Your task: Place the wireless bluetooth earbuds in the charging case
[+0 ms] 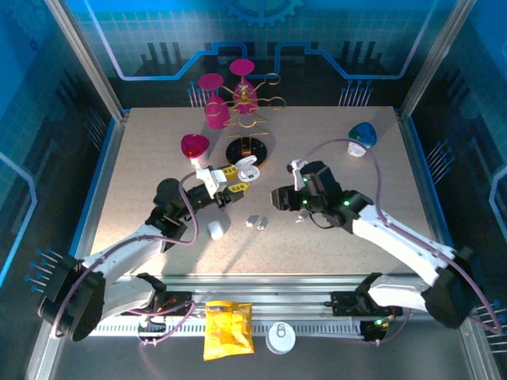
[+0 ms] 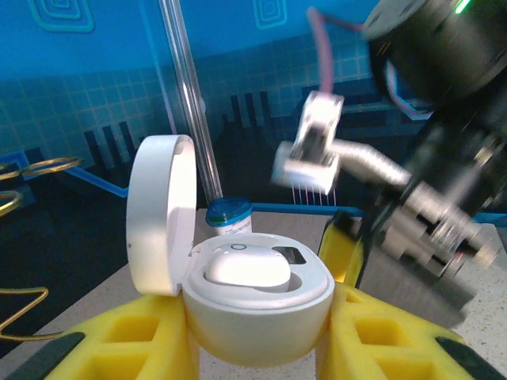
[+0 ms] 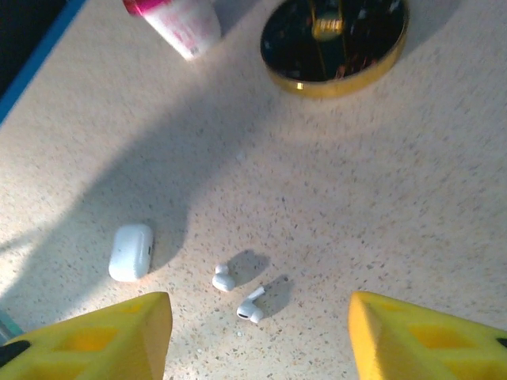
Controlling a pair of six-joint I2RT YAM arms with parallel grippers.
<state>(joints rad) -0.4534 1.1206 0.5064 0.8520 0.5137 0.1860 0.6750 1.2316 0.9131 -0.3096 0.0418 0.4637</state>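
The left gripper (image 2: 257,348) was clamped on the open charging case (image 2: 257,305). Its yellow fingers (image 2: 127,340) pressed against the case's sides, and the lid (image 2: 162,214) stood up on the left (a white rounded piece (image 2: 245,269) sat in one well). It held the case around the middle of the table (image 1: 142,158). The right gripper (image 1: 279,198) hung with its jaws wide apart and nothing between them. Below it, two earbuds (image 3: 223,279) lay loose on the table, just beside each other, toward the near edge. A closed white case (image 3: 131,252) lay near them, toward the left edge.
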